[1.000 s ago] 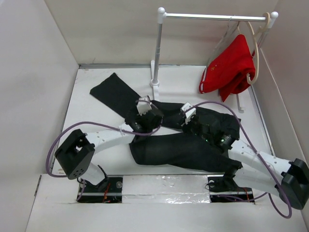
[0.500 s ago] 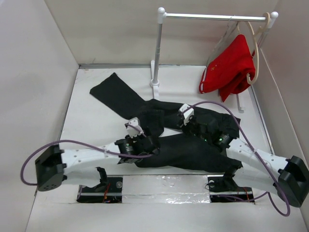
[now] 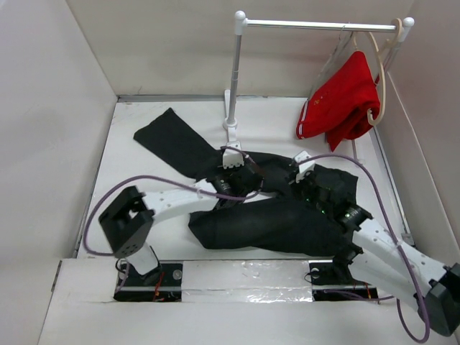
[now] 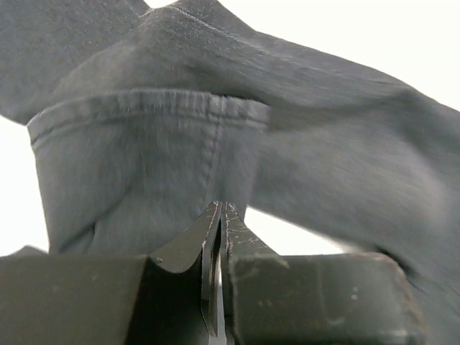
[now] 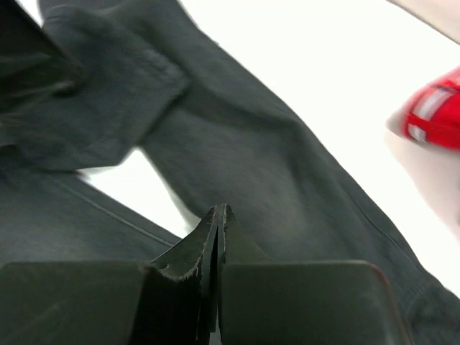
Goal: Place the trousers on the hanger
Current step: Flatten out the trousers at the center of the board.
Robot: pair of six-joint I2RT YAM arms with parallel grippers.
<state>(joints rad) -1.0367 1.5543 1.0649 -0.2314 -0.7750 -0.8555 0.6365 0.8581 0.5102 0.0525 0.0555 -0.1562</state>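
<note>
The black trousers (image 3: 273, 224) lie crumpled on the white table, one leg (image 3: 164, 136) stretching to the far left. My left gripper (image 3: 243, 175) is low over their middle fold. In the left wrist view it (image 4: 219, 210) is shut and empty, in front of a stitched hem (image 4: 151, 108). My right gripper (image 3: 307, 180) hovers over the right part of the trousers, also shut (image 5: 218, 208), with dark cloth (image 5: 273, 165) just beyond its tips. A thin grey hanger (image 3: 335, 57) hangs on the rail, partly behind the red garment.
A clothes rack with a white post (image 3: 233, 79) and a top rail (image 3: 323, 25) stands at the back. A red garment (image 3: 345, 100) on a cream hanger (image 3: 381, 79) hangs at its right end and shows blurred in the right wrist view (image 5: 435, 118). Pale walls enclose the table.
My left arm swung from the near edge of the trousers back onto their middle fold and its jaws closed. My right gripper shifted slightly right, closing too.
</note>
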